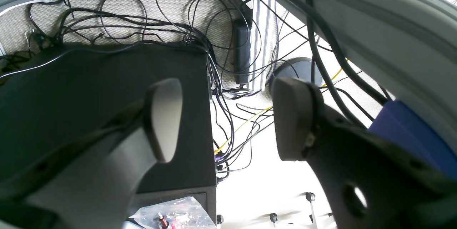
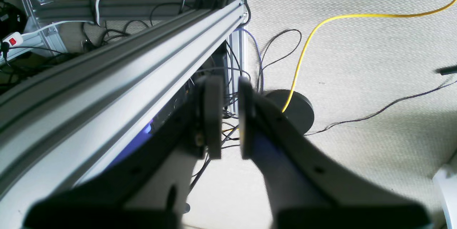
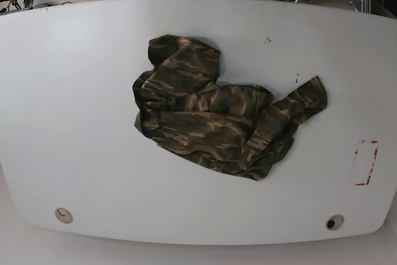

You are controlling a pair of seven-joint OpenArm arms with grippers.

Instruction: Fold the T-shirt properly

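The T-shirt (image 3: 211,116), in camouflage green, brown and tan, lies crumpled in a heap at the middle of the white table (image 3: 74,91) in the base view; one sleeve sticks out to the right. No arm shows in that view. The left wrist view has my left gripper (image 1: 226,102) open and empty, hanging off the table over a black box (image 1: 89,90) and tangled cables. In the right wrist view my right gripper (image 2: 230,93) is shut to a narrow slit with nothing in it, beside an aluminium frame rail (image 2: 117,68). Neither wrist view shows the T-shirt.
A red rectangular mark (image 3: 366,162) sits near the table's right edge. Two round holes (image 3: 62,215) (image 3: 335,222) lie near the front edge. A yellow cable (image 2: 321,20) and a black round foot (image 2: 296,109) lie on the carpet below.
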